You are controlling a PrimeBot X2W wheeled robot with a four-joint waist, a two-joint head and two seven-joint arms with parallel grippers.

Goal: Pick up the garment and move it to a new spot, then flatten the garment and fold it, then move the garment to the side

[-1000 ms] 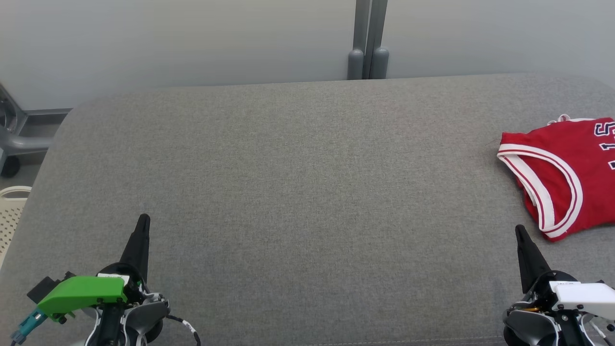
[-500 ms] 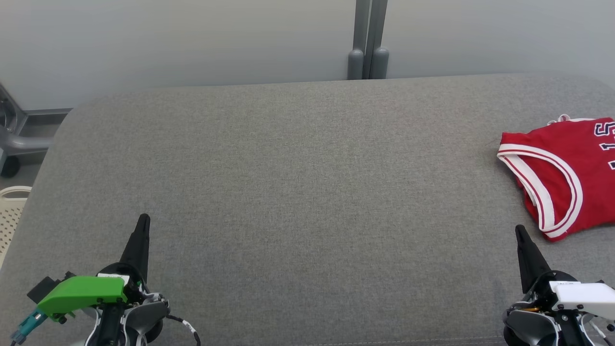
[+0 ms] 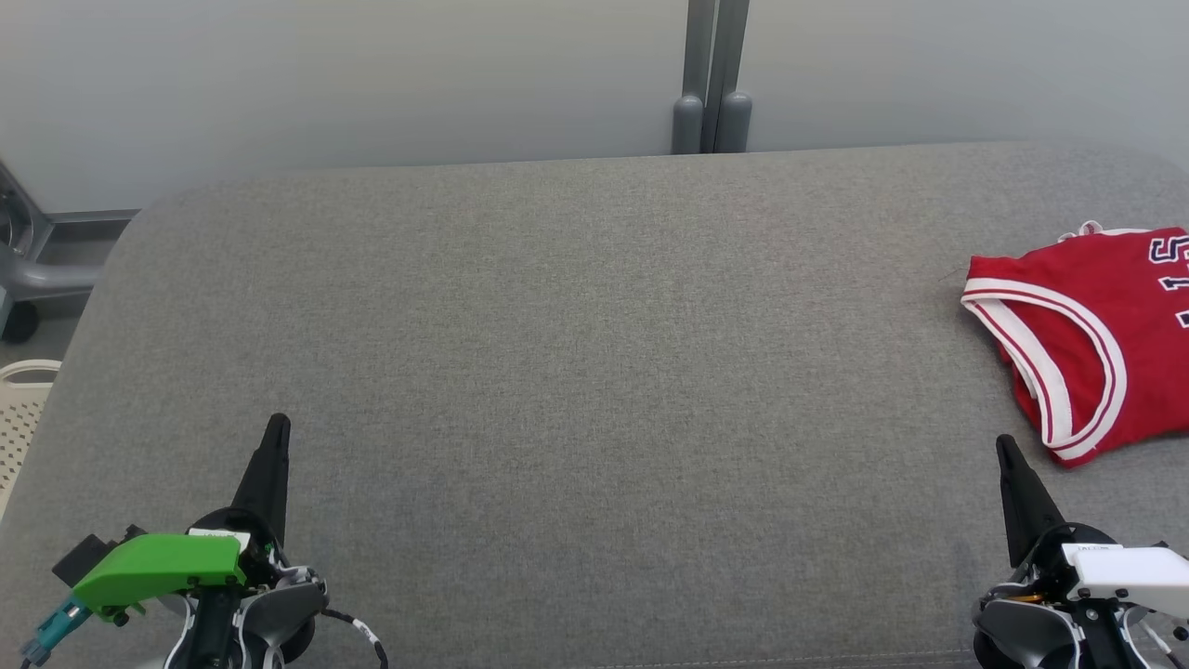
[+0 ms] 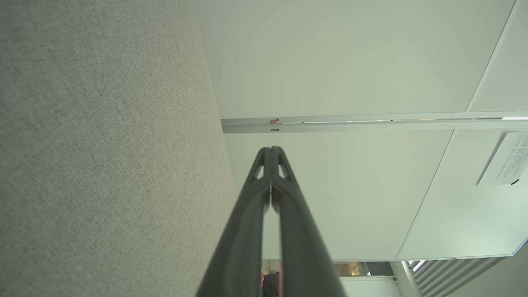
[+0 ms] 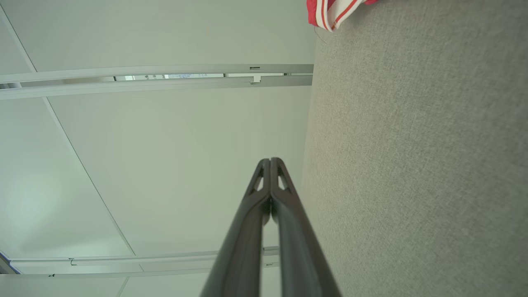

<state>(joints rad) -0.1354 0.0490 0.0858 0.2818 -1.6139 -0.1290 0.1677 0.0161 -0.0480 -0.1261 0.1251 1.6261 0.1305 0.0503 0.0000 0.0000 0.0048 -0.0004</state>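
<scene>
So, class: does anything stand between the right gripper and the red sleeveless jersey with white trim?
Nothing visible does. Only bare grey fabric surface lies between the shut right gripper and the red sleeveless jersey, which rests beyond its tip, untouched.

A grey woven-fabric surface (image 3: pixel 557 372) with rounded far corners spreads beneath, between and ahead of both sets of jaws. Beyond its far edge, well ahead of the jaws, stands a pale partition wall (image 3: pixel 325 74). A grey double post (image 3: pixel 711 102) stands against it, between the two sets and a little nearer the right jaws. Outward of the left jaws, off the surface's edge, sits a cream perforated basket (image 3: pixel 20 418). Farther ahead of it is a grey metal frame (image 3: pixel 42 277) on a dark wheel (image 3: pixel 19 321). In the left wrist view a white notice (image 4: pixel 509 159) hangs on the wall panels.
</scene>
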